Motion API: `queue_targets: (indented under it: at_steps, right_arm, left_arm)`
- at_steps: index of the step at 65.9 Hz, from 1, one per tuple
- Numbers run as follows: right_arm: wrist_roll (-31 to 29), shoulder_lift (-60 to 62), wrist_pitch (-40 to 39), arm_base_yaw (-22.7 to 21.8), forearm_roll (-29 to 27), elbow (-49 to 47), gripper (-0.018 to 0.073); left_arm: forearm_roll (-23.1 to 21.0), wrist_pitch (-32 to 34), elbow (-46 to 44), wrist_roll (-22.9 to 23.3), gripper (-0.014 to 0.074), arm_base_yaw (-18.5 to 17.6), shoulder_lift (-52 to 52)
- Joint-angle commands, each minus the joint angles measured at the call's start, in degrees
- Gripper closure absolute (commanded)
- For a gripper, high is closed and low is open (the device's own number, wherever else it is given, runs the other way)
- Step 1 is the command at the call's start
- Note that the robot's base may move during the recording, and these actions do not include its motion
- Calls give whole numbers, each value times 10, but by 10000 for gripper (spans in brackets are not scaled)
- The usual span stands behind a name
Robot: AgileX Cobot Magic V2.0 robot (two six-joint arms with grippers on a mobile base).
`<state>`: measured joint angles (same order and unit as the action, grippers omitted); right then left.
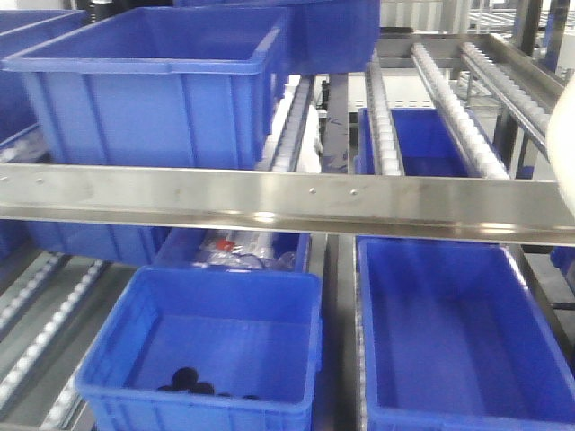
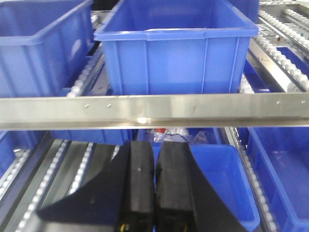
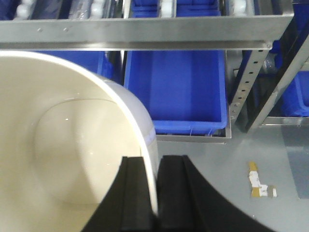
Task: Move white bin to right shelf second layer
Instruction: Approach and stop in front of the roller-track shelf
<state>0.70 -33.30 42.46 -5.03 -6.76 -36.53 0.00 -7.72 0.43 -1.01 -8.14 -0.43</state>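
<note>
The white bin fills the left of the right wrist view, its cream inside facing me; a sliver of it shows at the right edge of the front view. My right gripper is shut on the bin's rim, one finger inside, one outside, holding it in front of and below a steel front rail. The shelf level with white roller tracks and a flat steel rail lies left of the bin in the front view. My left gripper is shut and empty, below that rail.
Blue crates stand on the roller level and the level below; one holds dark round objects. A perforated steel upright and grey floor with a taped scrap lie right of the bin.
</note>
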Motion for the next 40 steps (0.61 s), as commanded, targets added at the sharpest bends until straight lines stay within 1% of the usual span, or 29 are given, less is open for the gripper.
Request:
queue_targets:
  at_steps: [1,40]
  right_arm:
    - [3,1,-46,-3,-4,-18,511]
    - [3,1,-46,-3,-4,-18,511]
  left_arm:
    - [0,50,21,3,512,-2,-9]
    - [0,50,21,3,512,-2,-9]
